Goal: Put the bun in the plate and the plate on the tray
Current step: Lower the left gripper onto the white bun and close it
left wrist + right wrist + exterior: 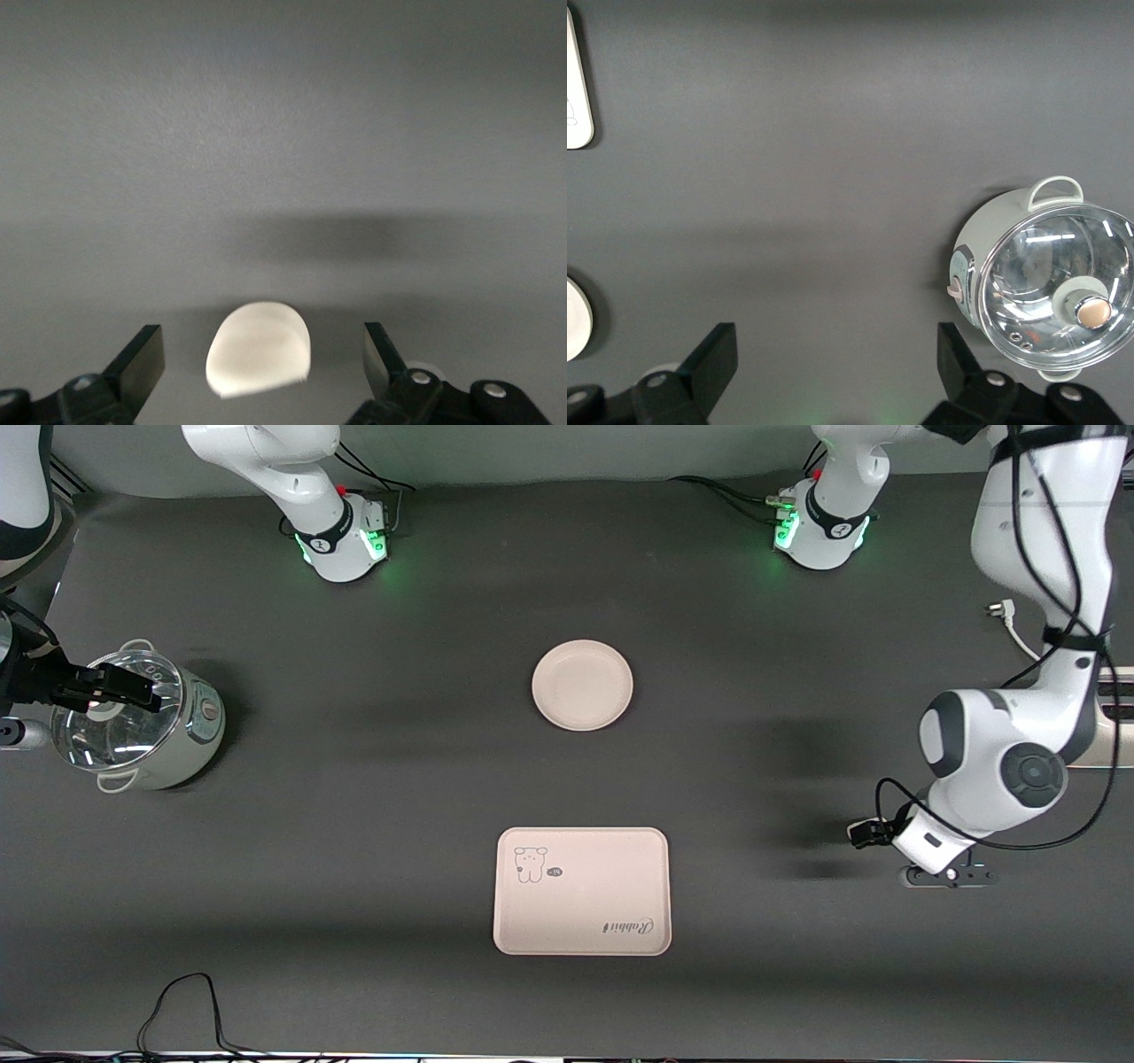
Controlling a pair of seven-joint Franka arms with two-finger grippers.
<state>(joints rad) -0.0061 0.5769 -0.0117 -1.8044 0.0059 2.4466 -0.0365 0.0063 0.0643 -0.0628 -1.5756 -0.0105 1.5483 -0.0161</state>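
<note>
Plate (582,685) and tray (581,891) lie apart at mid-table, both bare, the tray nearer the camera. Bun (259,348) rests on the table between the spread fingers of the left gripper (262,363). Right gripper (133,688), fingers apart, hovers over a glass-lidded pot (190,735).

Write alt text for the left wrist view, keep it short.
The bun, a small smooth off-white lump, lies on the dark grey table between the open fingers of the left gripper, which does not touch it. The two black fingertips stand apart on either side of the bun, and nothing else is in view.
</note>
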